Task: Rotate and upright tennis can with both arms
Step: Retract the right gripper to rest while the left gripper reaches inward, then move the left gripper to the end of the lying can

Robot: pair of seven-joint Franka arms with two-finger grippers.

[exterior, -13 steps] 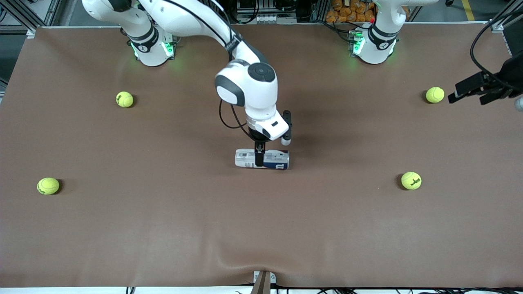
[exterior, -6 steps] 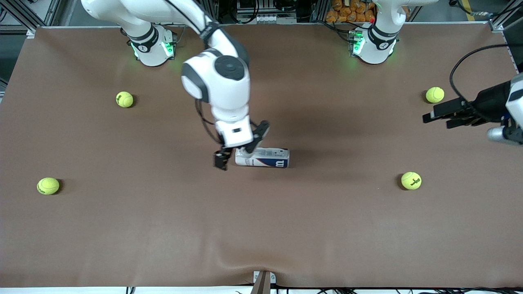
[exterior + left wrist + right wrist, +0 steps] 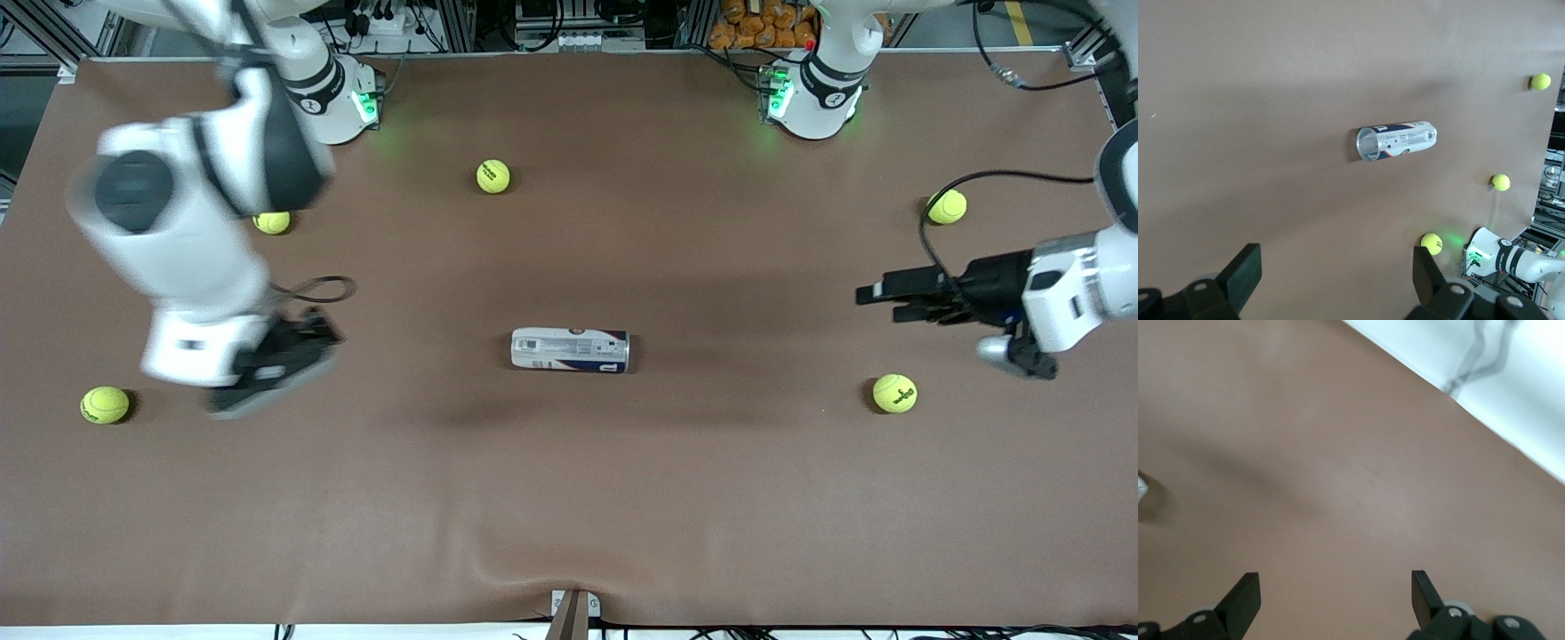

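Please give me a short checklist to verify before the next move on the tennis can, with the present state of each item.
1. Tennis can lies on its side, nothing touching it: ok.
2. Can not yet upright: not ok.
3. Left gripper open, empty, over the table toward the left arm's end: ok.
4. Right gripper open, empty, away from the can: ok.
5. Tennis balls, nearest, apart from the can: ok.
6. Open silvery rim faces the left arm's end: ok.

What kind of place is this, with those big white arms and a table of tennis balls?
Most likely a robotics lab or test bench. Two white arms are bolted along a brown-covered table, metal framing and cables line its edge, and a tennis can lies on its side among scattered tennis balls.
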